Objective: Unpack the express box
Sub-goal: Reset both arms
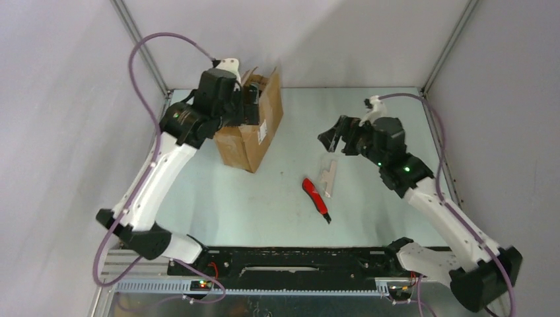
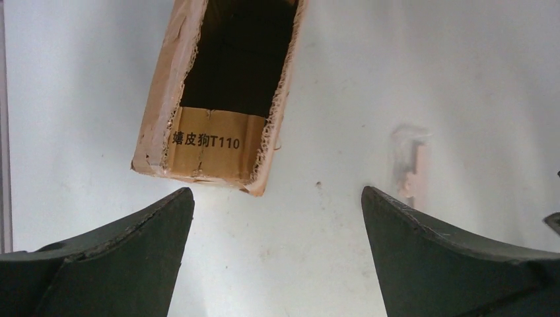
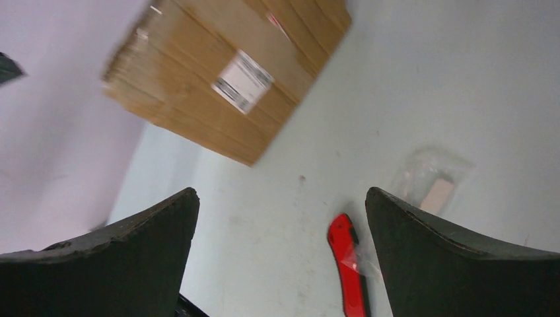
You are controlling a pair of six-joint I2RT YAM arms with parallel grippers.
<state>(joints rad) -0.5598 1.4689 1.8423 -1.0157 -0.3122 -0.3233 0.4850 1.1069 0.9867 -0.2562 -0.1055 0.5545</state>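
From overhead you could not see the left side of the express box (image 1: 254, 142): the left gripper (image 1: 249, 100) stood in front of it, fingertips lost against the open top. The white label (image 1: 262, 132) was too small for you to read there. In the left wrist view the box interior was black and you could not tell its contents. Its far end was cut off by the top edge, and the clear packet (image 2: 411, 165) was washed out to a pale smear. In the right wrist view the box was blurred, the label print unreadable and the upper corner out of frame. The red knife (image 3: 350, 264) was cut off at the bottom edge, and the packet showed you only a pale strip inside.
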